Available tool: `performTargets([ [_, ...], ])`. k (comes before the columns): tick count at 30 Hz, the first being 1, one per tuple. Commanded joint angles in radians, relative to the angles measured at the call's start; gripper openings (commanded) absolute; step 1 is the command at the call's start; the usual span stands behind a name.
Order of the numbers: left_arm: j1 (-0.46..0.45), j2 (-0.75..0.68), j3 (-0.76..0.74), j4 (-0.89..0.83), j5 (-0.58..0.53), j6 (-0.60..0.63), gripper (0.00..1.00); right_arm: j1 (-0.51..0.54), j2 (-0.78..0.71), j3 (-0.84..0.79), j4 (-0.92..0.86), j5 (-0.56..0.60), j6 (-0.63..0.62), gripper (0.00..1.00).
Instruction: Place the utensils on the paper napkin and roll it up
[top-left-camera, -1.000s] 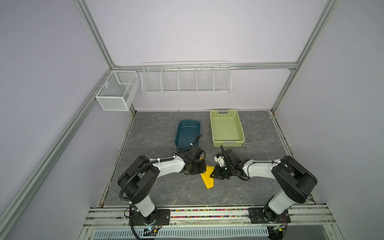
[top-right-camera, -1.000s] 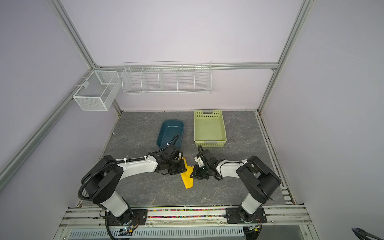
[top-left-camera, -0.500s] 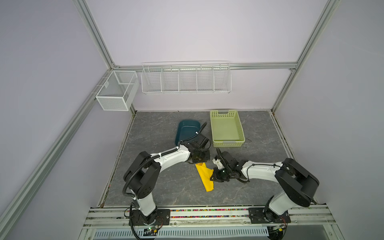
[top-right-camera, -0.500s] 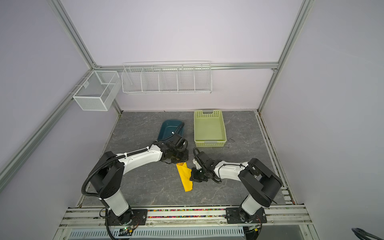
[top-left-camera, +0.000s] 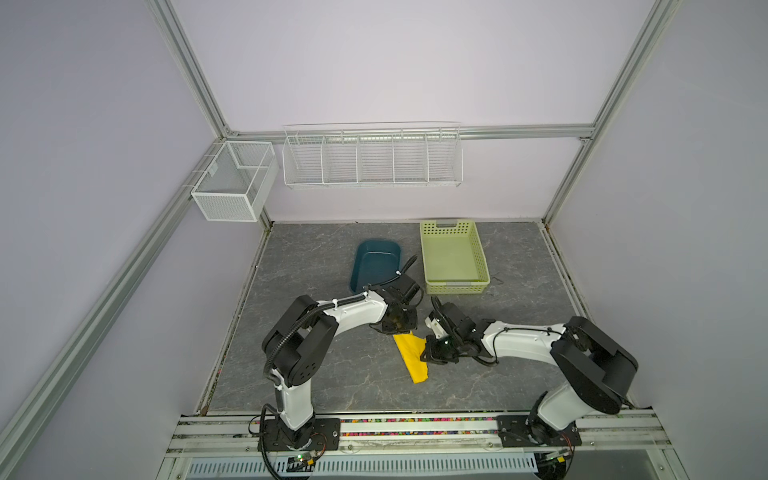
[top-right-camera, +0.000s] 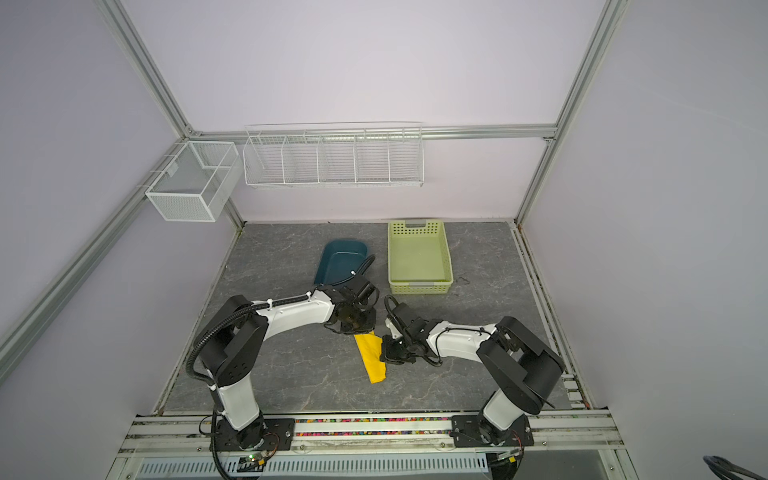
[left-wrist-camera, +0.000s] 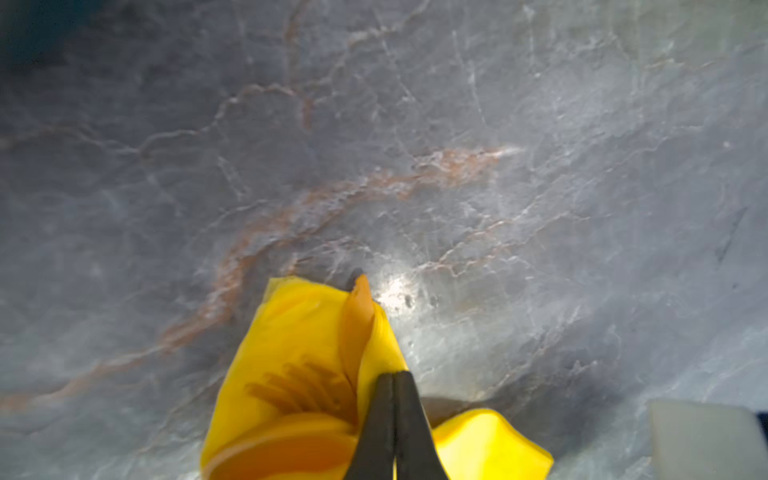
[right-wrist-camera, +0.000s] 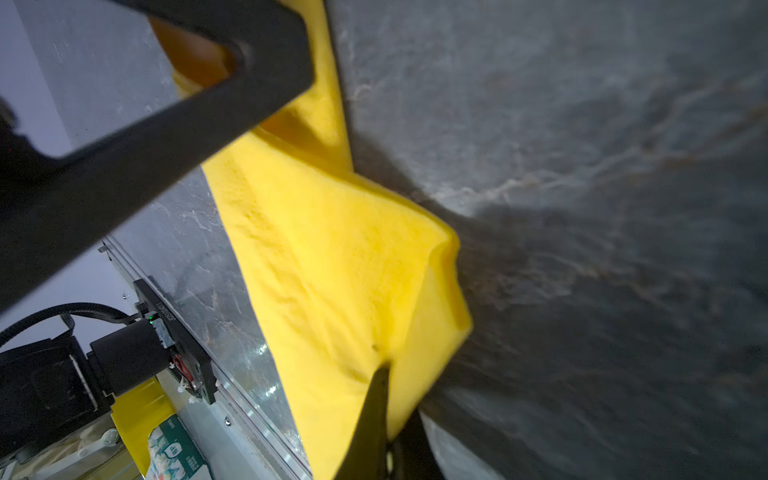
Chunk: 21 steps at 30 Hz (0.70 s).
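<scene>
Left gripper (left-wrist-camera: 394, 384) and right gripper (right-wrist-camera: 384, 376) each pinch the folded paper napkin (top-left-camera: 409, 357); a shaded corner of it pokes out. Teal bin (top-left-camera: 376, 264) and green basket (top-left-camera: 453, 262) sit behind, apart.

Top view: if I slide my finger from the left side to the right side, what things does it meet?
white mesh box → blue tub → yellow napkin → green basket
</scene>
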Motion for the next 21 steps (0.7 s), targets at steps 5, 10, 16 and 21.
performTargets([
  [5,-0.006,0.025,0.006,-0.04,-0.063,0.018,0.03,0.013,-0.024,-0.025,-0.074,0.099,0.051,0.07],
  [10,-0.006,0.03,0.004,-0.042,-0.064,0.019,0.03,0.014,-0.053,-0.049,-0.077,0.132,0.083,0.07],
  [16,-0.006,0.033,0.004,-0.039,-0.061,0.016,0.03,0.015,-0.055,-0.062,-0.071,0.14,0.106,0.06],
  [21,-0.006,0.036,0.006,-0.042,-0.062,0.014,0.03,0.017,-0.054,-0.069,-0.066,0.143,0.123,0.07],
])
